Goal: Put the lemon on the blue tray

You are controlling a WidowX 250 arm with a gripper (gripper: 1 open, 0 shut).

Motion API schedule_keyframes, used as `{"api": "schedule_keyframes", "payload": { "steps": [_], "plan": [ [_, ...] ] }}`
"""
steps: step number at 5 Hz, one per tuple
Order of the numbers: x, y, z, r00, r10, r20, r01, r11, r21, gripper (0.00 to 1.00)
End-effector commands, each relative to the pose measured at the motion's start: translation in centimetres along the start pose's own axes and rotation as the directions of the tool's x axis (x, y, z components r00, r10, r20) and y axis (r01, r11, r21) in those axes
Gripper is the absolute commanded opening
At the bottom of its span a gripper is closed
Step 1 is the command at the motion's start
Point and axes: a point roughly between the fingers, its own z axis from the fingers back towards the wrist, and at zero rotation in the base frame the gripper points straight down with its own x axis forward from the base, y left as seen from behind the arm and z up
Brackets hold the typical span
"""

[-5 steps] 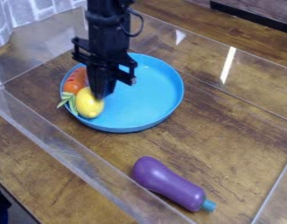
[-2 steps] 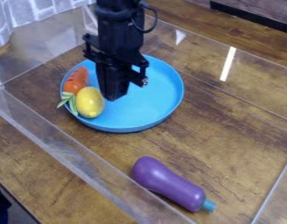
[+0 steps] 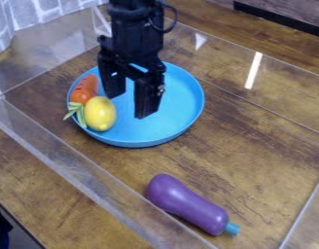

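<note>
The yellow lemon (image 3: 97, 114) lies on the left part of the round blue tray (image 3: 178, 97), free of any grip. My black gripper (image 3: 127, 102) hangs just above the tray, pointing down, a little right of the lemon. Its jaws stand open with nothing between them; the left finger is close beside the lemon's upper edge. An orange carrot (image 3: 82, 89) rests at the tray's left rim, touching the lemon.
A purple eggplant (image 3: 189, 202) lies on the wooden table (image 3: 253, 136) at the front right. Clear plastic walls (image 3: 46, 146) fence the work area on the left and front.
The jaws were shut and empty a second ago and now stand open. The lemon stays on the tray, and the gripper has shifted slightly right and up.
</note>
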Motion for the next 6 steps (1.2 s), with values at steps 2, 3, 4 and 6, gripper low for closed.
{"api": "schedule_keyframes", "payload": {
  "steps": [2,3,4,6],
  "plan": [
    [0.4,0.3,1.6,0.996,-0.055,0.066,0.054,0.998,0.026,1.0],
    [0.0,1.0,1.0,0.994,-0.091,0.062,0.09,0.996,0.025,1.0],
    [-0.4,1.7,0.4,0.991,-0.122,0.06,0.121,0.992,0.026,1.0],
    [-1.0,2.8,-0.6,0.984,-0.164,0.063,0.164,0.986,0.017,1.0]
  ]
}}
